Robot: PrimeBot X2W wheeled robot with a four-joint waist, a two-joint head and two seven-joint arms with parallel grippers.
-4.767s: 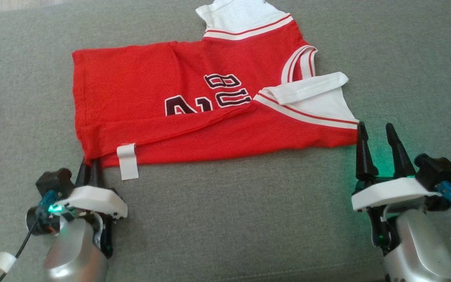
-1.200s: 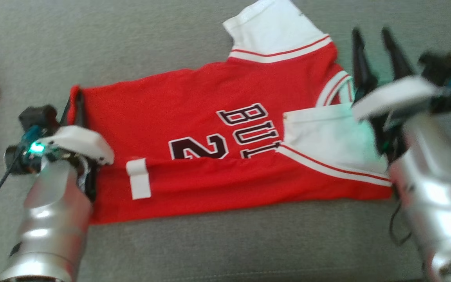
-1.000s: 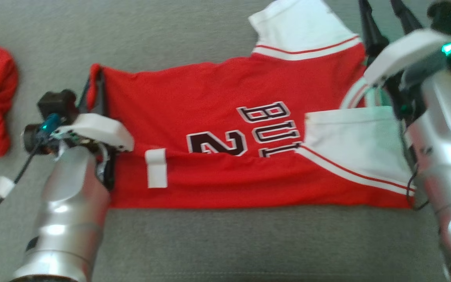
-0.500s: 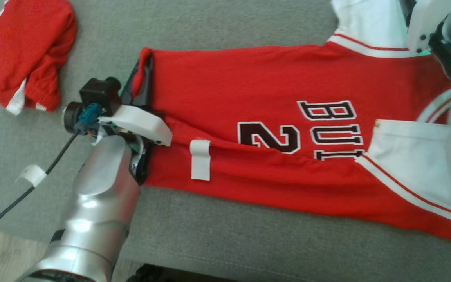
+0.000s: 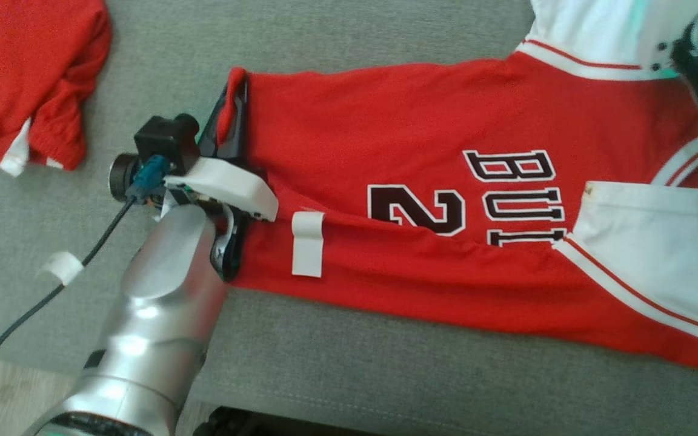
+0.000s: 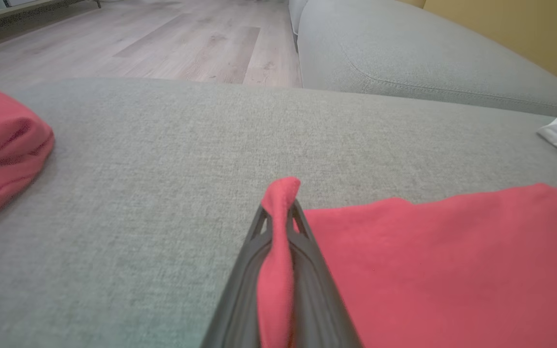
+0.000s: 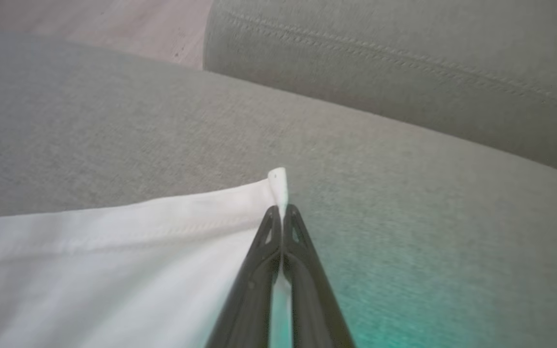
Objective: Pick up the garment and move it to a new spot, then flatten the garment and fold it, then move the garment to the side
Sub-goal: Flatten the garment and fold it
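Left end effector (image 5: 232, 91) noted clenched on the red hem corner of the jersey (image 5: 385, 121). Jersey laid out on the grey sofa seat (image 5: 385, 375), near edge lapped over. Right end effector (image 7: 282, 210) clamped on the far white sleeve corner (image 7: 276, 176). Crumpled red cloth (image 5: 28, 72) seen far left.

1. Finding: a home, most likely a living room.
2. A grey fabric sofa (image 6: 162, 145) forms the work surface. Its seat lies under and ahead of the left pincer (image 6: 280, 210).
3. A second cushion (image 6: 428, 53) with a stitched seam rises beyond that pincer, to its right.
4. A pale wood-plank floor (image 6: 162, 43) runs far ahead of it.
5. A yellow wall (image 6: 525, 29) stands behind the cushion.
6. Ahead of the right pincer (image 7: 282, 209) are the same grey fabric, seam and floor.
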